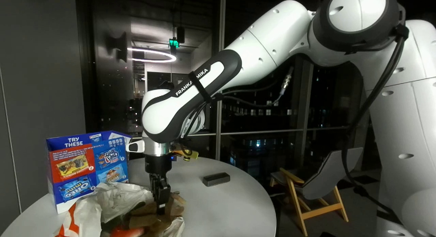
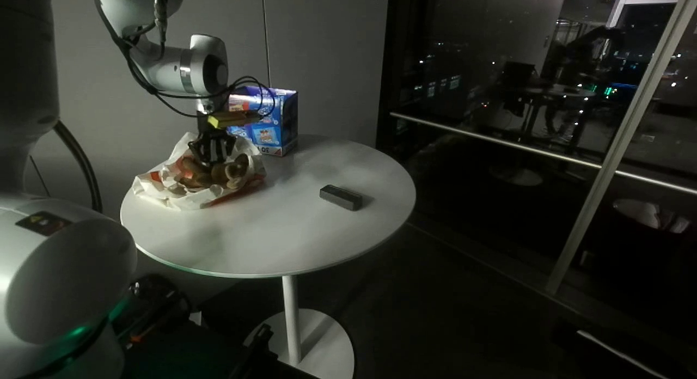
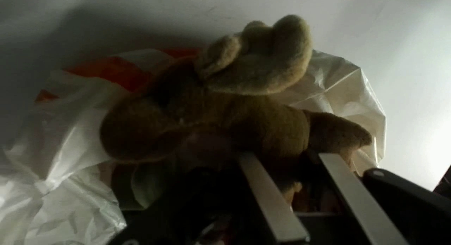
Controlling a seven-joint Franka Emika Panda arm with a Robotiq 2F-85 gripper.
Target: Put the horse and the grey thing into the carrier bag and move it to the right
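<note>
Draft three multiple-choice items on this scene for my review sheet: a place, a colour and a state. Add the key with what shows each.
1. Where is the grey thing relative to the carrier bag?
A. Inside it
B. Under it
C. Apart from it, on the tabletop

2. Which colour marks the white of the bag?
A. Orange-red
B. Green
C. Purple

3. What state is the bag in?
A. Tied shut
B. Open and crumpled
C. Folded into a neat square

Key:
1. C: a stretch of tabletop separates them in both exterior views.
2. A: that colour shows on it in all three views.
3. B: the horse shows in its opening, with wrinkled plastic around.
</note>
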